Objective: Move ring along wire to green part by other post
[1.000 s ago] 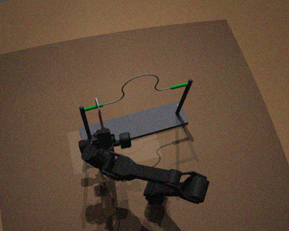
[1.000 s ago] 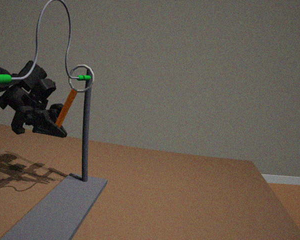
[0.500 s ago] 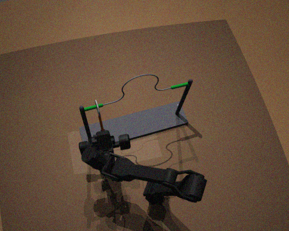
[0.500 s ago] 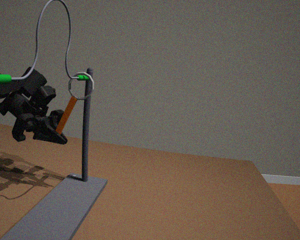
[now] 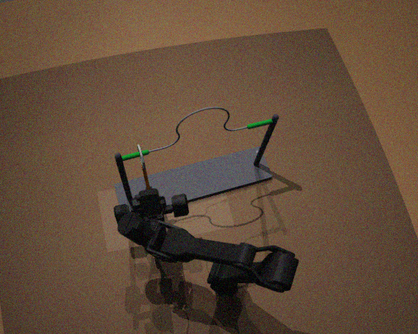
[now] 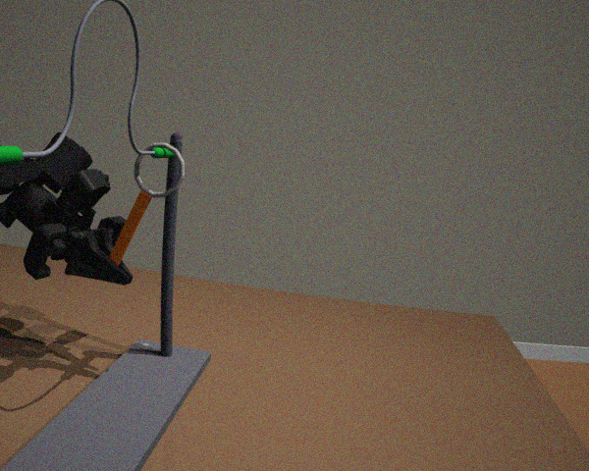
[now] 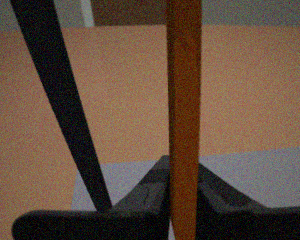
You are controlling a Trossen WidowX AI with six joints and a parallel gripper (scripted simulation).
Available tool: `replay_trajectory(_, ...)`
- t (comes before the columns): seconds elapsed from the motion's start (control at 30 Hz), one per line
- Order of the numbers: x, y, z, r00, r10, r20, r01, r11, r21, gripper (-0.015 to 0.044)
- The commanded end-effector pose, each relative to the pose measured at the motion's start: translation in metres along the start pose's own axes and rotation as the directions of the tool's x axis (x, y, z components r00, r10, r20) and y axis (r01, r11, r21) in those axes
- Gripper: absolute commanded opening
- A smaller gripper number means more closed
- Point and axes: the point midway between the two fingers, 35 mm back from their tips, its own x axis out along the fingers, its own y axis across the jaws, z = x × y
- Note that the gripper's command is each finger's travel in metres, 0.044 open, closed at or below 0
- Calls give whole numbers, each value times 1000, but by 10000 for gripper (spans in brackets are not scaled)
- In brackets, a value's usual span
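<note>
Currently my gripper (image 6: 114, 263) is clenched on the orange handle (image 6: 131, 228). Its long axis tilts up toward the ring (image 6: 158, 169), which encircles the green part (image 5: 135, 154) beside the post (image 5: 123, 177).

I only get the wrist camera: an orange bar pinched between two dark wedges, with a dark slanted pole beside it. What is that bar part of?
Observer: It is the handle of a pale ring that sits above your picture; the gripper is shut on the handle.
Operator: Is the ring around anything?
Observer: Yes, a green sleeve of the wire runs through it, beside one post.
Operator: Where is it headed?
Observer: To this same green sleeve, and it is already there, past a looping thin grey wire.
</note>
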Motion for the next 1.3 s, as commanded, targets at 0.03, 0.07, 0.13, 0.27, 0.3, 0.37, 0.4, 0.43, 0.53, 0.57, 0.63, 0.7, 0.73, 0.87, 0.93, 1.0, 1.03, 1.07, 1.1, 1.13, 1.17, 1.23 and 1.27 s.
replay_trajectory(0.03,0,0,0,1000,-2,1,2,1000,4,-150)
replay_trajectory(0.07,0,0,0,1000,-2,1,2,1000,4,-150)
replay_trajectory(0.13,0,0,0,1000,-2,1,2,1000,4,-150)
replay_trajectory(0.27,0,0,0,1000,0,0,0,1000,0,-71)
replay_trajectory(0.3,0,0,0,1000,0,0,0,1000,0,-45)
replay_trajectory(0.37,0,0,0,1000,0,0,0,1000,0,7)
replay_trajectory(0.4,0,0,0,1000,0,0,0,1000,0,34)
replay_trajectory(0.43,0,0,0,1000,0,0,0,1000,0,60)
replay_trajectory(0.53,0,0,0,1000,0,-1,0,1000,0,139)
replay_trajectory(0.57,-2,0,0,1000,0,-2,0,1000,0,160)
replay_trajectory(0.63,-5,1,-1,1000,-1,-5,1,1000,1,160)
replay_trajectory(0.7,-10,2,-2,1000,-2,-8,2,1000,3,160)
replay_trajectory(0.73,-13,2,-2,1000,-2,-10,2,1000,3,160)
replay_trajectory(0.87,-26,2,-3,1000,-4,-13,4,1000,5,160)
replay_trajectory(0.93,-32,2,-3,1000,-4,-12,4,1000,5,160)
replay_trajectory(1.0,-39,2,-2,1000,-4,-10,4,1000,5,160)
replay_trajectory(1.03,-42,1,-2,1000,-4,-8,4,1000,5,160)
replay_trajectory(1.07,-45,1,-2,1000,-3,-6,3,1000,4,160)
replay_trajectory(1.1,-48,0,-1,1000,-3,-5,3,1000,4,160)
replay_trajectory(1.13,-49,0,-1,1000,-2,-3,3,1000,4,160)
replay_trajectory(1.17,-50,0,-1,1000,-2,-3,2,1000,4,160)
replay_trajectory(1.23,-50,0,-1,1000,-2,-3,2,1000,4,160)
replay_trajectory(1.27,-50,0,-1,1000,-2,-3,2,1000,4,160)
